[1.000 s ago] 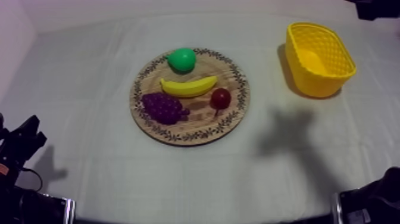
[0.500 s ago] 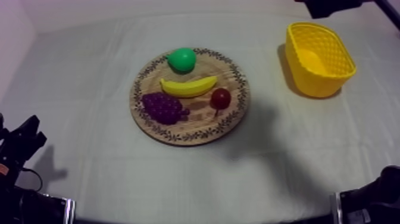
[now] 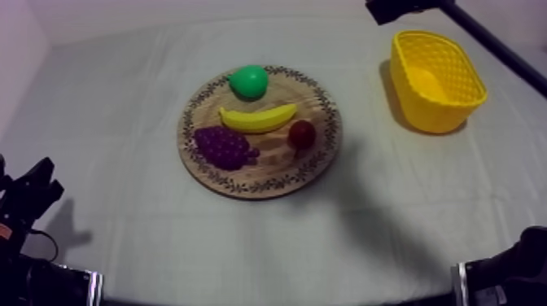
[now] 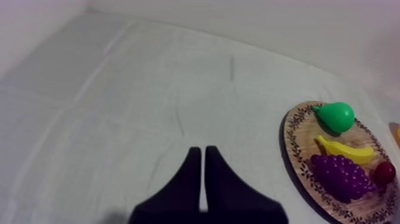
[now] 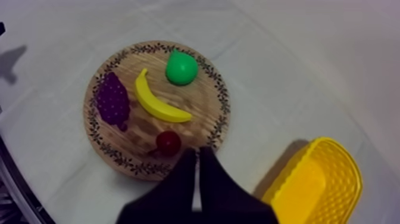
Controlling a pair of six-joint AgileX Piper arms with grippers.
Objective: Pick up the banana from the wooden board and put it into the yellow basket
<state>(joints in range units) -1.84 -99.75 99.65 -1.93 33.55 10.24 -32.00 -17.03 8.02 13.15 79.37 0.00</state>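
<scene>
Banana (image 3: 259, 119) lies on the board (image 3: 277, 168); basket (image 3: 439, 81) far right.
Right gripper (image 5: 197, 152) raised far right, left gripper (image 4: 203, 150) near left; both pressed together, holding nothing.

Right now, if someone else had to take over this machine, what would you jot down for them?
My left gripper is shut on nothing, low at its own side, away from the wooden board.
My right gripper is shut on nothing, up above the table, with board and yellow basket below it.
The banana lies on the board between pear and grapes, the small red fruit beside it.
Done: nothing grasped yet.
Left: open, take the banana, carry it to the basket, release.
</scene>
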